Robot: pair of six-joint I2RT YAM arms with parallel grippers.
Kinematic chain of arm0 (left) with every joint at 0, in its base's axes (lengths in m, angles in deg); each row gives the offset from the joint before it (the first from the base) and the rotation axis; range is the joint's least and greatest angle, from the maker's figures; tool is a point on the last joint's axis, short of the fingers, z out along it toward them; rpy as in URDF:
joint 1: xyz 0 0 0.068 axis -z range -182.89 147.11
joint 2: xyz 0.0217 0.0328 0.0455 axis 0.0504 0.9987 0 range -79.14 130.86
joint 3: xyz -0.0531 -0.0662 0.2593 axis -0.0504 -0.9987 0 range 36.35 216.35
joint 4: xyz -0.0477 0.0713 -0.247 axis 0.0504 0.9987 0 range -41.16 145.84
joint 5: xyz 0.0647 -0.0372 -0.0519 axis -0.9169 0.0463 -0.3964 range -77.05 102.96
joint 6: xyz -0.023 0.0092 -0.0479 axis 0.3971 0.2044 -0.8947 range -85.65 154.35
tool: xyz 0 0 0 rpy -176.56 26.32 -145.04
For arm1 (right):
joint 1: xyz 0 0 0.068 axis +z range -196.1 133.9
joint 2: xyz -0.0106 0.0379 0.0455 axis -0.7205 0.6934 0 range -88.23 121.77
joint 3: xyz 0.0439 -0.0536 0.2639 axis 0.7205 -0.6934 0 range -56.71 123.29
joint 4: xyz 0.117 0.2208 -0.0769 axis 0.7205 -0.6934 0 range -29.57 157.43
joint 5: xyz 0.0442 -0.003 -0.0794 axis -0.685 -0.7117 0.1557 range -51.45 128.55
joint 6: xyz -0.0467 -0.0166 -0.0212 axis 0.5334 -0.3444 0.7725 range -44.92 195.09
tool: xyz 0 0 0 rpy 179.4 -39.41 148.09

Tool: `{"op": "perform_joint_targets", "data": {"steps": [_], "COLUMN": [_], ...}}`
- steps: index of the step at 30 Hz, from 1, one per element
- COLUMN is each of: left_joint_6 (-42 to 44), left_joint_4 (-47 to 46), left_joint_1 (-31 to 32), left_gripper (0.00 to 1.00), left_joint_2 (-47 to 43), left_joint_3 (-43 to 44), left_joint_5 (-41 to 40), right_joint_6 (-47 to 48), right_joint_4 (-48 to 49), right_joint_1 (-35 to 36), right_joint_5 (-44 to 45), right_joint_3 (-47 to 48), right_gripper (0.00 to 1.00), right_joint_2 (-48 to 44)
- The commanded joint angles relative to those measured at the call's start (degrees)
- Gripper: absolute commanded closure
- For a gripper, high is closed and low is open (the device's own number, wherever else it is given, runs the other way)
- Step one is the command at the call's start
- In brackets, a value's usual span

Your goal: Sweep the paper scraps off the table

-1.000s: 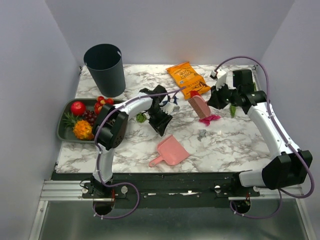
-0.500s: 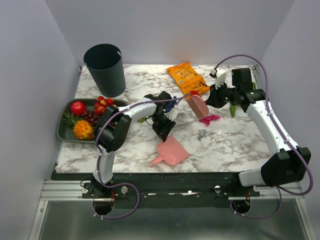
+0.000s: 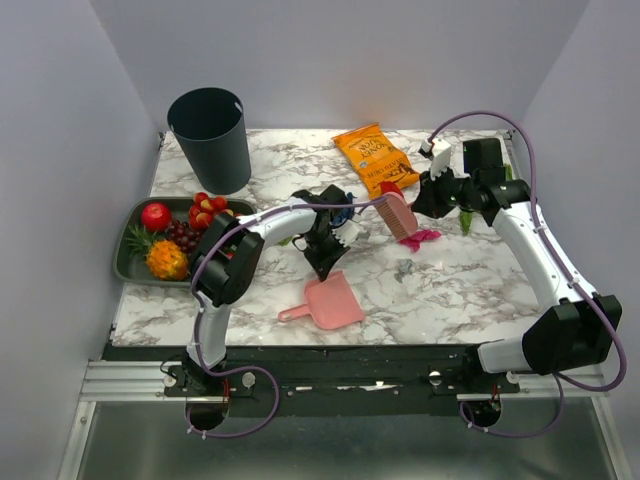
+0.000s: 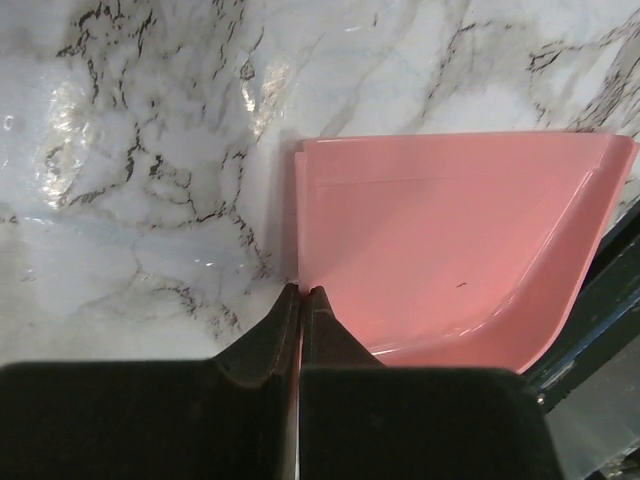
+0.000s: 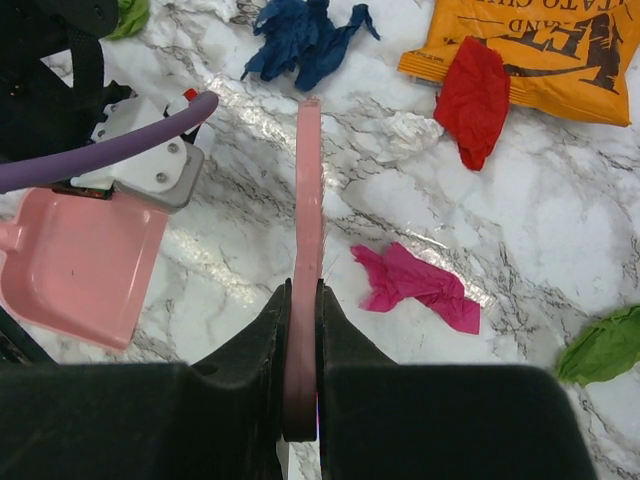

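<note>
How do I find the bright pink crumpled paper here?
Start at the orange snack bag at the back of the marble table. Come forward to the pink brush; the magenta scrap lies right of it. Its neighbours are a red scrap, a green scrap and a grey scrap.

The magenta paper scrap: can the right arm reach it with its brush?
Probably yes: the magenta scrap lies just beside the brush in the right gripper, nothing between them.

From the top view, bare counter [image 3: 480,290] lies open at 4 o'clock of the pink dustpan [image 3: 330,303]; left end effector [image 3: 324,268] pinches its 12 o'clock wall; pink brush [image 3: 398,213] and orange snack bag [image 3: 372,152] crowd 1 o'clock.
</note>
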Motion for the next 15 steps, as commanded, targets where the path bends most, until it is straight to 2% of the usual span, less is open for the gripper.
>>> {"op": "perform_joint_targets", "data": {"steps": [1, 5, 8, 9, 13, 15], "left_joint_6": [5.16, 5.08, 5.69, 6.39, 10.25, 12.45], "left_joint_4": [1.52, 0.64, 0.46, 0.2, -0.94, -0.42], "left_joint_1": [-1.34, -3.45, -3.98, -4.07, -5.03, -5.56], "left_gripper": [0.97, 0.96, 0.69, 0.56, 0.39, 0.36], "left_joint_2": [-2.56, -1.95, -2.73, -3.52, -10.36, -14.93], "left_joint_3": [1.51, 3.45, 4.24, 4.07, 2.14, -0.14], "left_joint_5": [-5.08, -7.02, -5.28, -3.18, -1.75, -3.85], "right_joint_6": [0.96, 1.84, 2.19, 2.1, 2.19, 2.28], "right_joint_4": [1.41, 1.5, 1.41, 1.41, 1.58, 1.85], "right_joint_1": [-0.27, -0.27, -0.27, -0.27, -0.27, -0.35], "right_joint_5": [0.91, 3.55, 4.08, 4.0, 4.17, 4.52], "right_joint_3": [-0.1, -0.63, -1.68, -1.95, -3.26, -3.79], "right_gripper": [0.99, 0.99, 0.99, 1.0, 0.99, 0.99], "right_joint_2": [-0.36, -0.97, -1.68, -1.85, -3.17, -3.87]}}
